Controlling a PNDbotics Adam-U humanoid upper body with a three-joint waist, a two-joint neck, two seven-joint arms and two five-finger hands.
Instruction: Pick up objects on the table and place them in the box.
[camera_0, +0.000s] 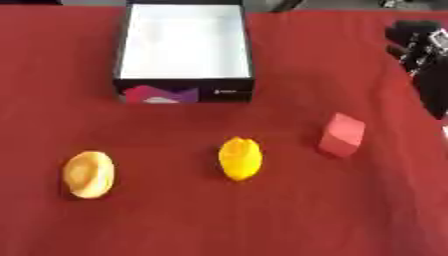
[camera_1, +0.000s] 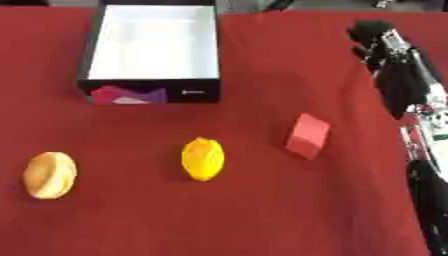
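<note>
Box (camera_0: 185, 89): open, white inside, far edge of red tabletop (camera_0: 289, 210).
Objects: tan round piece (camera_0: 88, 174) left, yellow piece (camera_0: 240, 158) centre with long axis near-far, red block (camera_0: 341, 134) tilted, right; well apart.
Right hand (camera_1: 374, 36): far right edge, fingers indistinct, cannot tell.

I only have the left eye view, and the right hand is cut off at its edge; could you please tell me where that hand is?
Observer: The right hand shows whole in the right eye view. It is at the far right, level with the box and well apart from it.
Operator: Thank you. Where does its arm run?
Observer: The arm runs down the right edge of the picture to the lower corner. It passes to the right of the red block without touching it.
</note>
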